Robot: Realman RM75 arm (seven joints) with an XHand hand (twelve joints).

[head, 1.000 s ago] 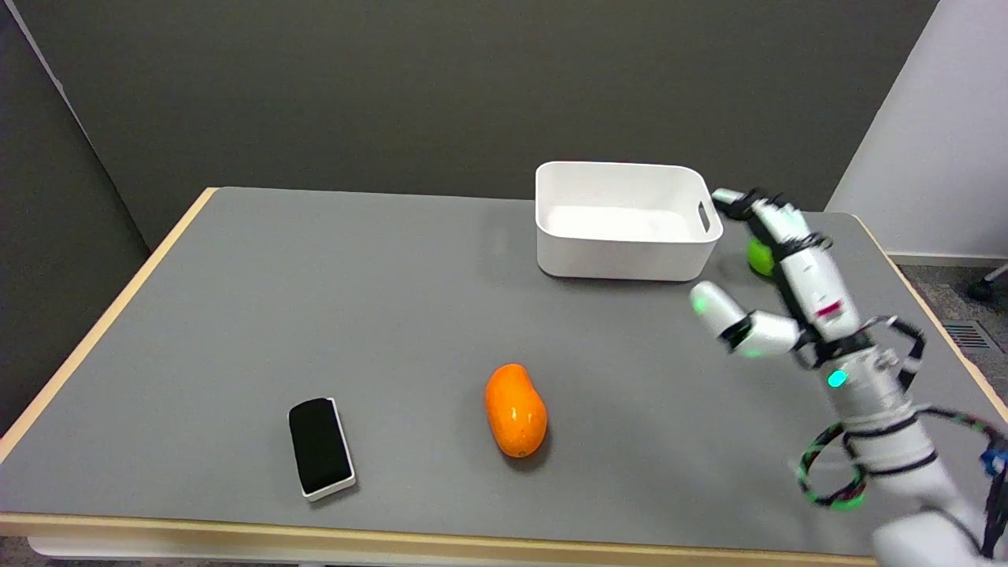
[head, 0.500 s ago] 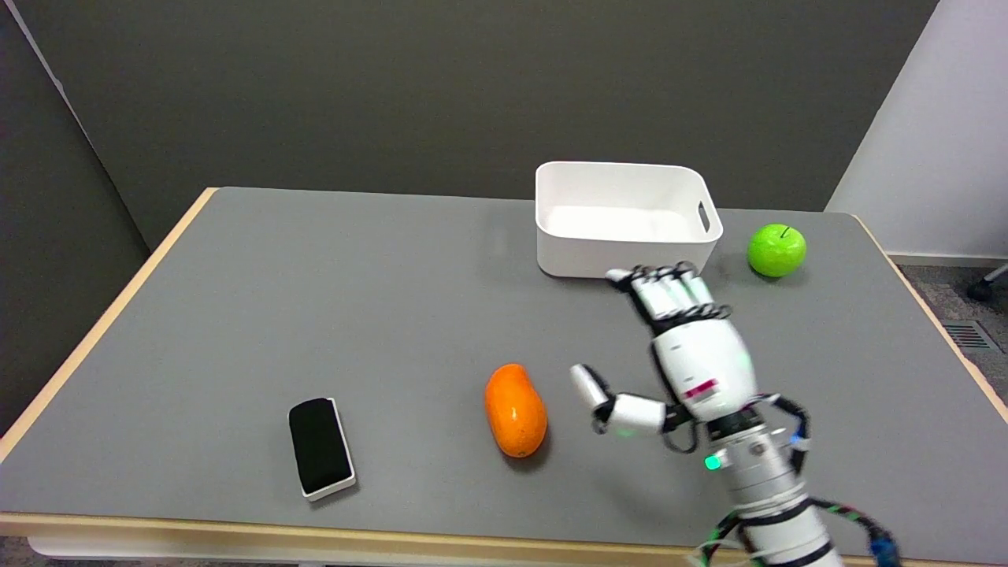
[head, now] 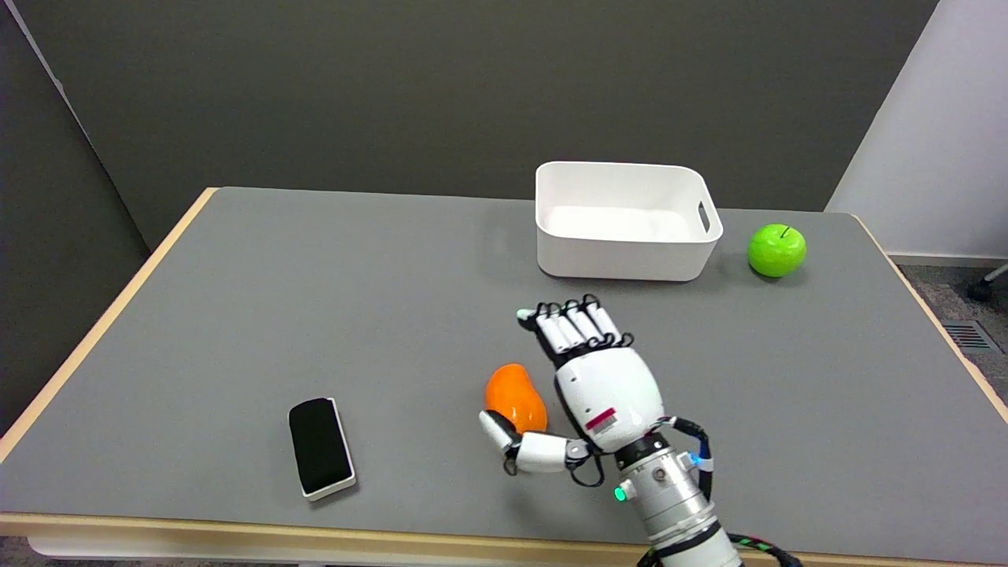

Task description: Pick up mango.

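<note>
Resting on the grey table [head: 315, 299], near side, the mango [head: 512, 396] is not yet lifted. Just right of it, the right hand [head: 587, 386] hovers, fingers spread, holding nothing; grasp and lift remain.

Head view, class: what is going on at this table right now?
The right robot hand is open beside the orange mango, which lies on the grey table. Its thumb crosses in front of the fruit's near end and its fingers reach past the far end, but nothing is gripped or lifted yet. A white bin and a green apple sit at the far right, and a black-and-white eraser lies near the front left edge.
</note>
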